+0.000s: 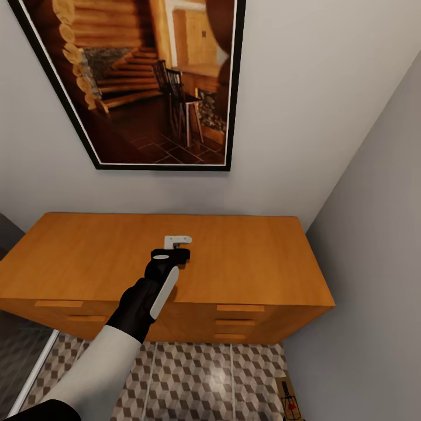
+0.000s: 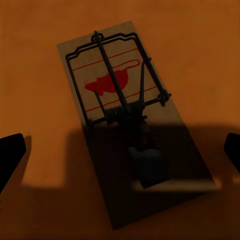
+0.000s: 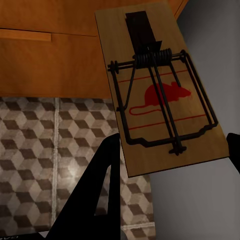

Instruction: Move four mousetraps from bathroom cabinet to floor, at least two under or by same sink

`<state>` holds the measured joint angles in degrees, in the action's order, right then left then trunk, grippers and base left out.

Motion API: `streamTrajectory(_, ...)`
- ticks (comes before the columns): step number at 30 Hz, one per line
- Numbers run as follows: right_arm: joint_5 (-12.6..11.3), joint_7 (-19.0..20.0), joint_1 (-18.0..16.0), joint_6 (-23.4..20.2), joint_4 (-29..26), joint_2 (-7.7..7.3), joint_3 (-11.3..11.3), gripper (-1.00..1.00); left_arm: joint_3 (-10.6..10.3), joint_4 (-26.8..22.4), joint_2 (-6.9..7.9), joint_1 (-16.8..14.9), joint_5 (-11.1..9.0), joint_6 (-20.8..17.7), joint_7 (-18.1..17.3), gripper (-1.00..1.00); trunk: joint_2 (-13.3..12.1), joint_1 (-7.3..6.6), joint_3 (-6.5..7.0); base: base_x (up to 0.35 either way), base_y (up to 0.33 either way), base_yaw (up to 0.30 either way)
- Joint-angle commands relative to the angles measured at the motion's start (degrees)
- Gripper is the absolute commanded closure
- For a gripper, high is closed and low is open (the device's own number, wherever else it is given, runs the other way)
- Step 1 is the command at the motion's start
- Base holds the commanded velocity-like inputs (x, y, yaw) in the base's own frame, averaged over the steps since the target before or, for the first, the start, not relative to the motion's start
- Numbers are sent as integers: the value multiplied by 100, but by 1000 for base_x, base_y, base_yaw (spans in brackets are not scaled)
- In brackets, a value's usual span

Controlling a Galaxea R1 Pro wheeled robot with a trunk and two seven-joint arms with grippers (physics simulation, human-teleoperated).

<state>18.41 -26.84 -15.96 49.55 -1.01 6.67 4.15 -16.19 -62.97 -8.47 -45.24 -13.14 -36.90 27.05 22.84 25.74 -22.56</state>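
Observation:
One mousetrap (image 2: 120,105), a brown board with dark wire and a red mouse mark, lies flat on the orange wooden cabinet top (image 1: 245,257). My left gripper (image 1: 171,257) (image 2: 122,150) hovers over it, open, with a dark finger on each side. In the head view this mousetrap (image 1: 177,240) is hidden by the gripper. Another mousetrap (image 3: 160,90) sits between the fingers of my right gripper (image 3: 172,145), which is shut on its sides, above the cube-patterned bathroom floor (image 3: 50,135). The same trap (image 1: 289,397) shows low at the right of the head view. The bathroom sink is out of view.
The cabinet (image 1: 240,321) has drawers with flat wooden handles and stands against a white wall under a large framed picture (image 1: 152,82). A grey wall (image 1: 374,263) closes the right side. Tiled floor (image 1: 193,374) lies in front of the cabinet.

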Motion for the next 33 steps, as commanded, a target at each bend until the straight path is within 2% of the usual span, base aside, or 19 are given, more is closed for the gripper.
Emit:
streamTrajectory(1,48,-14,-4,19,4,1,43,100,-12,42,3,-3,-93,-19,55,-100,8,4,-10,0,0,0)
streamTrajectory(27,48,-14,-4,19,4,1,43,100,-9,115,4,-3,-93,-9,55,-100,8,4,-10,0,0,0)
streamTrajectory(31,48,-14,-4,18,4,1,43,100,-11,139,8,-3,-93,122,60,-100,8,4,-10,0,0,0)
streamTrajectory(33,48,-14,-4,19,4,1,43,100,-13,171,10,2,-93,335,62,-100,8,4,-10,0,0,0)
